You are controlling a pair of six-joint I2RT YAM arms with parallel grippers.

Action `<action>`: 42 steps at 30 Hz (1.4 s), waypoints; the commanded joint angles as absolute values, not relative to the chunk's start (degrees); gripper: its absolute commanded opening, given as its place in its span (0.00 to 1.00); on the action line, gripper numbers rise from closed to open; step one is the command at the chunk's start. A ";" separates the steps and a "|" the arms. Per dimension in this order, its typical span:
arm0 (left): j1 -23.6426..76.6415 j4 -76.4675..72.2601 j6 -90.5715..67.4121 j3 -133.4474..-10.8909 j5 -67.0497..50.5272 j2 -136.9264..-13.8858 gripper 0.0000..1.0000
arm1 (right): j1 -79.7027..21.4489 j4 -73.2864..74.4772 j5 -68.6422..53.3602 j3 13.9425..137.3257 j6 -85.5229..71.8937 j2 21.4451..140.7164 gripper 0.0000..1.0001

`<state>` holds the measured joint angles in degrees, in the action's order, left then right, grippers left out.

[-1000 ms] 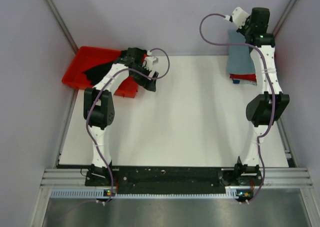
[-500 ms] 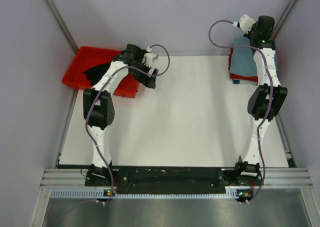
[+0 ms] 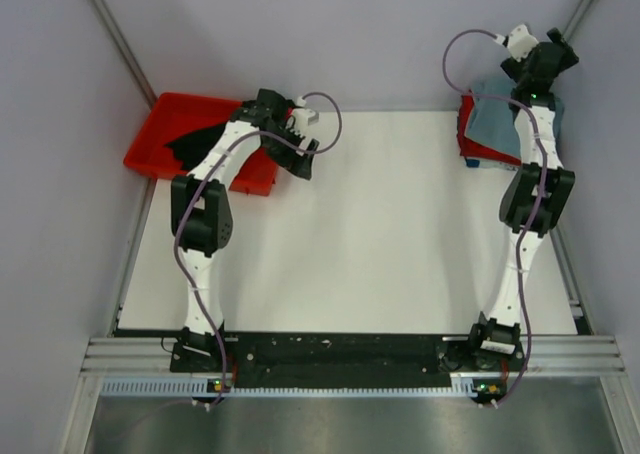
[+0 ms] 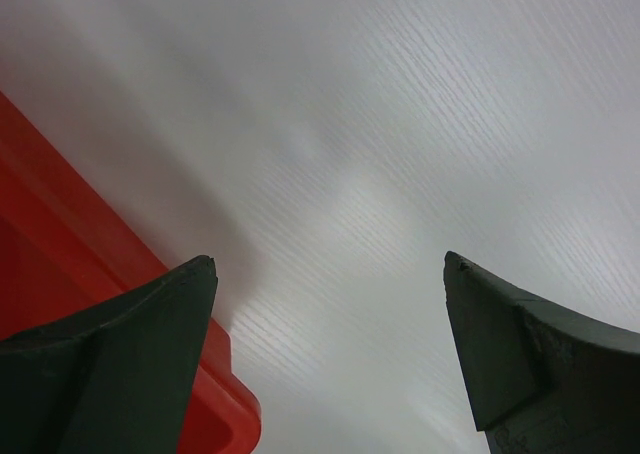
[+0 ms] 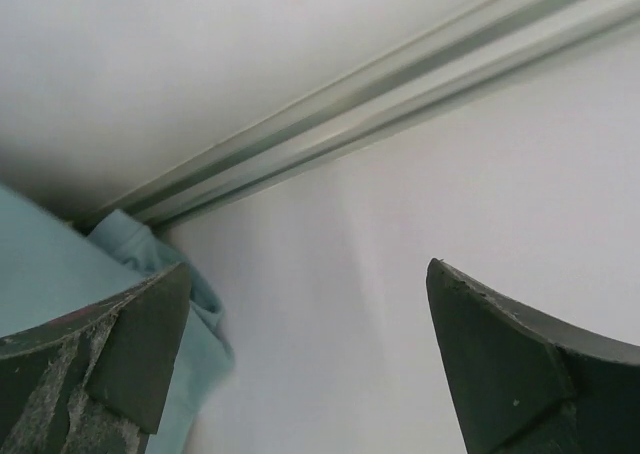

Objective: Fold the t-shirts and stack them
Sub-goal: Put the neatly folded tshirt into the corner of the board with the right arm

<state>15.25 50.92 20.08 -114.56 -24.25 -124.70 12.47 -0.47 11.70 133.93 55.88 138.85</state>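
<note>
The grey-blue t-shirt (image 3: 492, 122) is seen at the desk's (image 3: 380, 244) far right corner, laid over the red t-shirt (image 3: 470, 142). The right hand (image 5: 308, 266) is held by its far edge, fingers spread wide, nothing gripped. The black t-shirt (image 3: 195, 139) is found in the red bin (image 3: 145, 152) at far left; the left hand (image 4: 329, 258) is held beside it, spread and empty.
</note>
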 commanded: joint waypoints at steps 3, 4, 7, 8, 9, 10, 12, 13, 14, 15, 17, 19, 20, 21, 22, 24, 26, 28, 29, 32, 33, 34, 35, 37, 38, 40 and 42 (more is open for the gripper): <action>16.87 51.77 21.44 -116.46 -24.34 -123.05 0.99 | 13.27 -0.73 10.65 141.15 42.30 132.03 0.99; 17.14 51.77 21.62 -115.93 -24.78 -122.35 0.99 | 13.10 2.25 8.81 141.33 39.58 130.01 0.99; 17.23 51.07 21.97 -113.04 -26.10 -118.75 0.99 | 12.22 10.00 2.04 137.66 32.18 123.43 0.99; 17.23 50.80 22.06 -111.64 -26.80 -117.26 0.99 | 11.43 10.89 0.28 133.29 30.51 120.70 0.99; 17.31 50.63 22.32 -109.88 -27.24 -115.59 0.99 | 10.47 10.81 -2.00 128.28 29.37 117.19 0.99; 17.31 50.36 22.76 -108.30 -27.59 -113.05 0.99 | 9.68 10.38 -3.41 123.19 27.96 113.59 0.99; 17.31 49.49 23.64 -102.78 -27.86 -108.83 0.99 | 8.27 9.15 -6.31 113.87 22.71 106.82 0.99; 17.23 48.44 23.90 -100.22 -27.77 -106.20 0.99 | 8.09 7.92 -9.11 109.56 18.41 103.74 0.99; 17.23 47.82 24.25 -97.15 -27.51 -104.08 0.99 | 8.09 6.61 -12.97 104.20 14.54 100.14 0.99; 17.23 46.51 24.69 -94.60 -27.16 -101.37 0.99 | 8.09 3.81 -16.31 98.06 10.33 96.45 0.99; 17.23 44.05 25.40 -88.01 -26.90 -96.35 0.99 | 8.00 -4.43 -20.46 85.32 3.11 89.42 0.99; 17.23 38.87 25.49 -80.46 -25.50 -90.64 0.99 | 7.82 -12.18 -21.53 73.19 -3.74 82.92 0.99; 17.23 35.19 25.49 -76.59 -24.44 -87.40 0.99 | 7.74 -14.83 -21.97 67.64 -6.22 80.01 0.99; 17.23 31.76 25.40 -71.85 -23.30 -84.23 0.99 | 7.56 -16.42 -21.80 63.59 -7.81 77.81 0.99; 17.14 27.55 25.05 -67.98 -21.64 -81.68 0.99 | 7.21 -17.22 -21.36 59.54 -8.95 75.61 0.99; 17.05 18.85 23.82 -58.85 -17.43 -76.40 0.99 | 6.07 -17.84 -20.05 51.81 -8.97 71.82 0.99; 17.05 8.84 23.29 -50.23 -13.64 -70.78 0.99 | 5.19 -16.79 -18.38 46.69 -7.92 69.71 0.99; 16.96 -5.11 23.03 -41.10 -9.52 -67.25 0.99 | 4.66 -15.82 -14.79 42.03 -7.12 68.12 0.99; 16.96 -14.23 22.07 -34.52 -6.45 -65.84 0.99 | 4.57 -15.99 -12.76 40.10 -6.86 67.68 0.99; 16.70 -34.40 18.38 -22.97 1.55 -65.83 0.99 | 4.39 -20.55 -8.28 33.16 -6.50 66.27 0.99; 16.61 -40.20 16.19 -20.50 4.02 -66.61 0.99 | 4.22 -22.92 -7.04 30.96 -6.16 66.10 0.99; 16.61 -44.26 14.69 -18.48 6.39 -67.67 0.99 | 3.96 -25.20 -5.90 29.20 -5.54 66.09 0.99; 16.61 -47.52 13.11 -17.41 8.33 -68.81 0.99 | 3.61 -26.96 -5.02 27.27 -4.67 66.18 0.99; 16.52 -49.30 11.34 -17.49 11.59 -71.27 0.99 | 3.25 -31.09 -3.70 23.92 -3.26 66.62 0.99; 16.52 -50.00 10.99 -17.84 12.91 -73.02 0.99 | 3.16 -34.25 -3.17 21.91 -3.34 66.97 0.99; 16.52 -50.20 10.29 -19.41 16.16 -75.05 0.99 | 3.16 -43.11 -2.64 17.08 -4.22 68.37 0.99; 16.52 -48.78 9.32 -20.21 18.01 -75.50 0.99 | 2.99 -51.65 -3.77 13.20 -3.87 69.61 0.99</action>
<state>16.75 -38.04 13.67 -18.02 9.56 -74.17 3.75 -30.63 -5.30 19.27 -4.56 68.20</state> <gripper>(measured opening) 0.987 0.987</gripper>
